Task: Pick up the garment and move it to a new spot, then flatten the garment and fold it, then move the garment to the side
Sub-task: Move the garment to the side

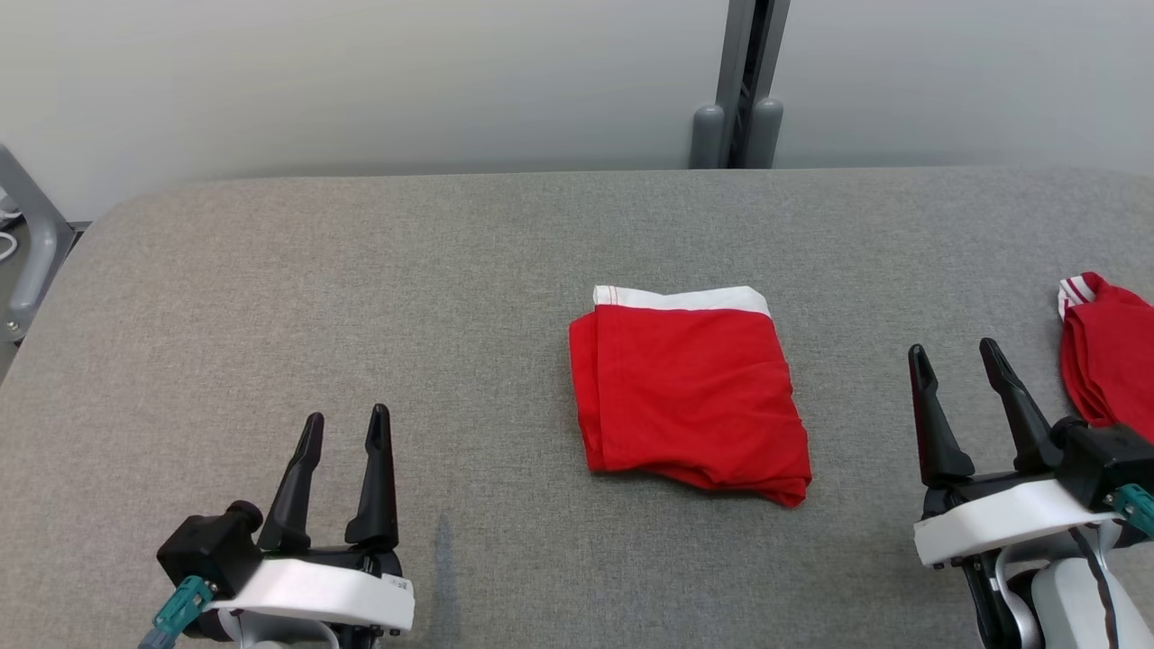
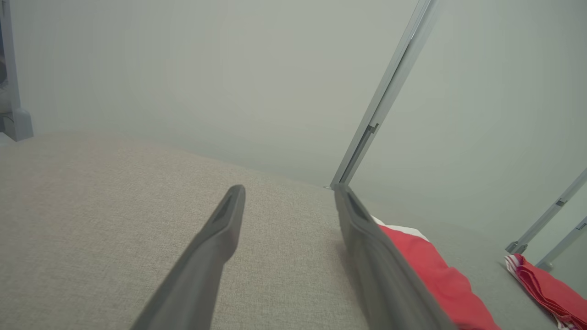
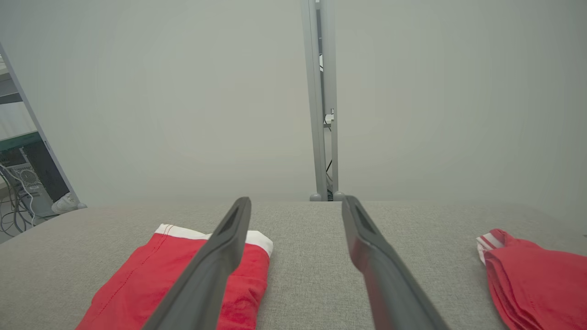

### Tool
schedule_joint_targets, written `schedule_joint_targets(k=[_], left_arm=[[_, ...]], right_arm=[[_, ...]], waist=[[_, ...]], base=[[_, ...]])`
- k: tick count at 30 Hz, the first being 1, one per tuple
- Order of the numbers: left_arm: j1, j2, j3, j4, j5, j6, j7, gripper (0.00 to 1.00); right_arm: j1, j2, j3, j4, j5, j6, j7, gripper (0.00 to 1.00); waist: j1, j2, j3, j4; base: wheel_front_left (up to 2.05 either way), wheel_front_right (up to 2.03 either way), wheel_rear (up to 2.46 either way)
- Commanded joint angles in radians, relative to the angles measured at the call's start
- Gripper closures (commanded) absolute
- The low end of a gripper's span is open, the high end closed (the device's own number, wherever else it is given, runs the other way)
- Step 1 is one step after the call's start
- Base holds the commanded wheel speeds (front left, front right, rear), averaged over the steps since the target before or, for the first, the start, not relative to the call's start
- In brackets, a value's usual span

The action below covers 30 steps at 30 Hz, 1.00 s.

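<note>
Seeing the garment [image 1: 690,397] lying folded at the middle of the table [image 1: 361,270], well apart from both grippers. Holding the left gripper [image 1: 347,413] and right gripper [image 1: 953,346] spread and empty, low at either side. Probably moving it aside next: pinching through all layers at opposite edges, lifting level, steering clear of the second garment [image 1: 1109,361] at the right edge. Working on grey cloth, facing a pale wall [image 1: 361,81] and a grey post [image 1: 748,81].

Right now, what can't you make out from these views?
- Second red garment: in the head view, cut off by the right edge, so its full shape is unknown.
- Folded red garment: in the left wrist view, mostly hidden behind the left arm's finger. In the right wrist view, the right arm's finger crosses it.
- Its fold layers: the underside is hidden.
</note>
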<state>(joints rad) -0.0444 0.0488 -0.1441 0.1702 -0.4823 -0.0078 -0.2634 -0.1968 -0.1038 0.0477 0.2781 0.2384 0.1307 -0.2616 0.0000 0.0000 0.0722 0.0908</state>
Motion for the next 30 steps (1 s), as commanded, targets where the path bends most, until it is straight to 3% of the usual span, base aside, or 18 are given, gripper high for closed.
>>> schedule_joint_targets(k=[1,16,30], left_arm=[[0.0,0.005,0.001,-0.001,0.004,0.001,-0.001,0.0],[-0.042,0.005,-0.037,0.001,-0.009,0.004,-0.001,0.0],[-0.117,0.005,-0.099,0.007,-0.032,0.014,-0.001,0.0]], right_arm=[[0.001,-0.002,-0.002,0.003,-0.004,0.0,-0.004,0.0],[-0.063,-0.026,0.006,0.085,0.059,0.0,0.039,0.0],[-0.215,-0.153,0.174,0.192,0.485,0.0,0.378,0.0]], waist=[[0.0,0.0,0.002,0.003],[0.0,0.0,0.099,0.055],[0.0,0.0,0.21,0.128]], base=[[0.0,0.0,0.0],[0.0,0.0,0.0],[0.0,0.0,0.0]])
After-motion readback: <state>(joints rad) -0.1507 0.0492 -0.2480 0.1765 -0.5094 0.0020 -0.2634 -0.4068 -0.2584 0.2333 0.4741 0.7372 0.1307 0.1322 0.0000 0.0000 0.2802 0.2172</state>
